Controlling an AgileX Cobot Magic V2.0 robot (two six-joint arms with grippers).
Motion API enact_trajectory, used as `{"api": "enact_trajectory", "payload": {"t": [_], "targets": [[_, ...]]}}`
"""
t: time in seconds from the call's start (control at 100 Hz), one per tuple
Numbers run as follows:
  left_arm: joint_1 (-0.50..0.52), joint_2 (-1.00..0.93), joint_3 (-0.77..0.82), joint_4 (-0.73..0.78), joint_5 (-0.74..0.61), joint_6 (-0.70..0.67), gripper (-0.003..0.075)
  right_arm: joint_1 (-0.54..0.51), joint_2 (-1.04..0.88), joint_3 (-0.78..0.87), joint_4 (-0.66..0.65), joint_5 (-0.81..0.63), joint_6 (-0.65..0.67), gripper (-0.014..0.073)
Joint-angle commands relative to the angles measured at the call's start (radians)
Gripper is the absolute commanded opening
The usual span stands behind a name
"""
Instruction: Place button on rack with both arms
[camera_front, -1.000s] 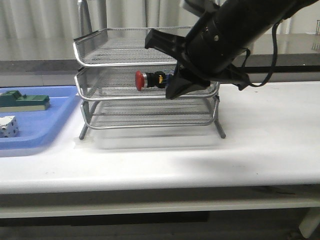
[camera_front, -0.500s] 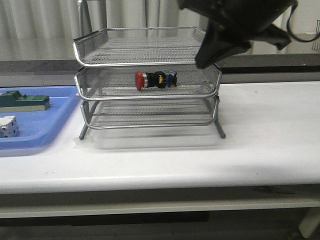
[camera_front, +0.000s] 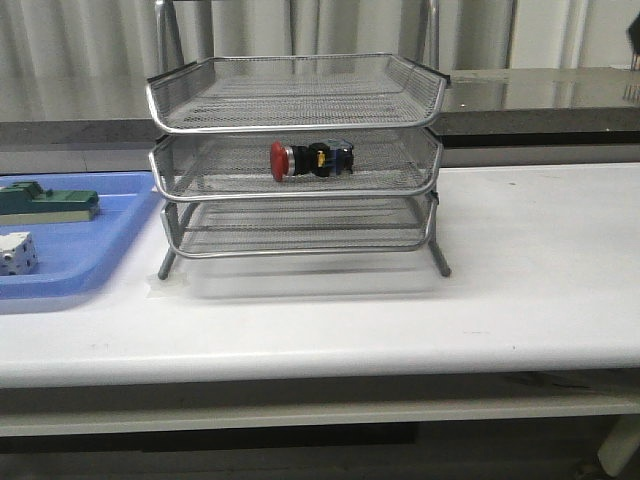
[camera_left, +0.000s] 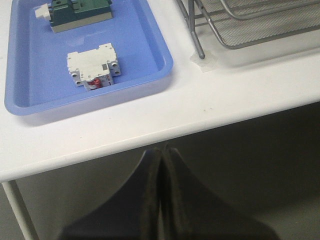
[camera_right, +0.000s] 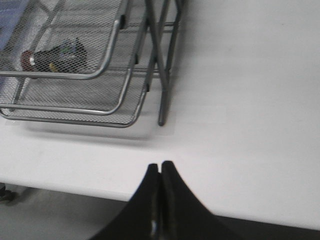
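The right arm, which filled the upper right of the front view a second ago with its tool beside the middle tier, has pulled almost out of that view, while the button (camera_front: 311, 159) lies where it lay then. Nearest each camera, both tools are empty and pressed together: the right tool (camera_right: 160, 167) hangs over the desk (camera_right: 240, 100) edge with its fingers meeting in a thin seam, and the left tool (camera_left: 162, 152) sits just off the desk's front edge, likewise closed on nothing. Beyond the left tool lies the blue tray (camera_left: 145, 55), carrying a white breaker block (camera_left: 94, 65) and, farther off, a green block (camera_left: 80, 11). Beyond the right tool stands the rack (camera_front: 295, 160) on its wire legs, and past its near rim the button rests on its side in the middle tier, red head pointing away from the right tool, apart from the tier's walls. The placement looks complete, with both arms clear. The remaining risk is the rack itself: it appears light and stands on thin legs, so a tool swinging back low across the desk could clip a leg or rim, jolt the frame and send the rounded button rolling along the mesh toward the tier's edge. The left tool, near the tray's corner, could also nudge the tray if it advances.
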Motion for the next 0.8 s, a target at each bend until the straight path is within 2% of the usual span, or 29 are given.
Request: {"api": "enact_trajectory", "payload": {"t": [0.0, 0.34, 0.46, 0.64, 0.79], "targets": [[0.002, 0.001, -0.024, -0.022, -0.065, -0.013, -0.0021, -0.042, -0.103, 0.013, -0.007, -0.046, -0.010, -0.0069], [0.002, 0.001, -0.024, -0.022, -0.065, -0.013, -0.0021, -0.070, -0.429, 0.171, -0.041, -0.033, -0.010, -0.0069], [0.002, 0.001, -0.024, -0.022, -0.065, -0.013, -0.0021, -0.070, -0.512, 0.200, -0.041, 0.012, -0.010, -0.0069], [0.002, 0.001, -0.024, -0.022, -0.065, -0.013, -0.0021, -0.070, -0.582, 0.203, -0.041, 0.111, -0.010, -0.0069], [0.002, 0.001, -0.024, -0.022, -0.065, -0.013, -0.0021, -0.070, -0.585, 0.204, -0.041, 0.125, -0.010, -0.0069]]}}
